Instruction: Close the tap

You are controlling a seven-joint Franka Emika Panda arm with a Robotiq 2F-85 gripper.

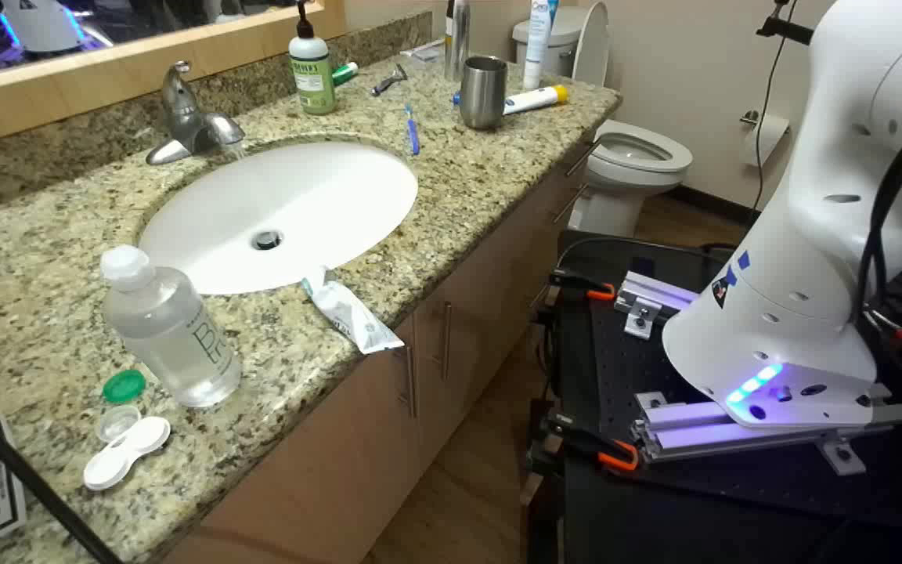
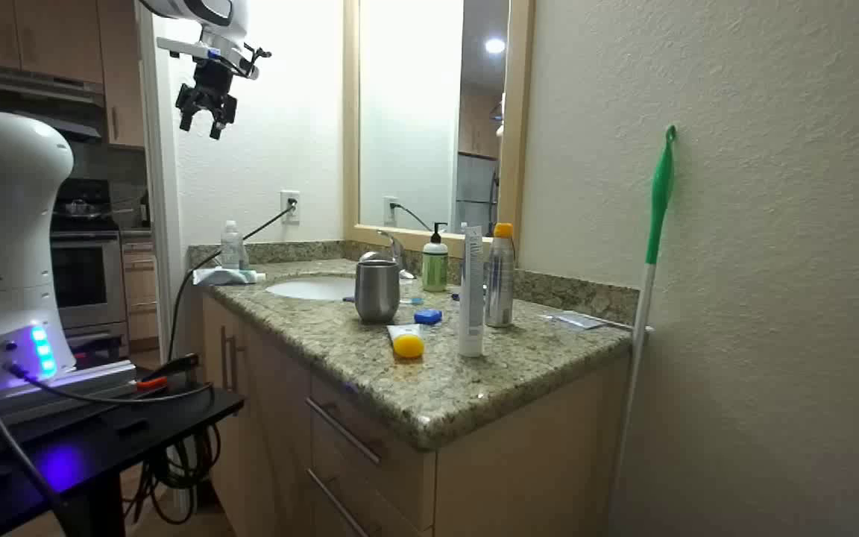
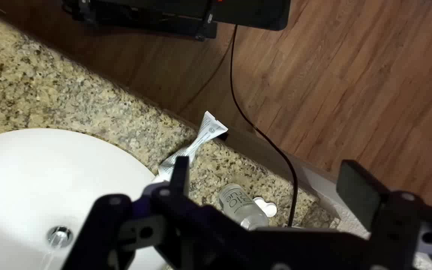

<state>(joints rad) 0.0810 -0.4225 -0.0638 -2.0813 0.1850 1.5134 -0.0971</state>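
Note:
The tap [image 1: 196, 129] is a small chrome faucet at the back rim of the white oval sink [image 1: 349, 188] in an exterior view. Its lever on top is tilted up, and a thin stream of water shows under the spout. The tap [image 2: 397, 253] is partly hidden behind the steel cup in an exterior view. In the wrist view water runs at the drain of the sink [image 3: 32, 168]; the tap is out of view there. My gripper [image 2: 200, 128] is high above the counter, pointing down, apart from the tap. In the wrist view the gripper [image 3: 266, 168] is open and empty.
A clear bottle [image 1: 177, 337], a contact lens case [image 1: 126, 453] and a crumpled tube [image 1: 349, 313] are near the sink. A soap dispenser [image 1: 312, 74], toothbrush [image 1: 413, 133] and steel cup [image 1: 484, 94] stand or lie beyond it. A mirror [image 2: 414, 112] is behind the tap.

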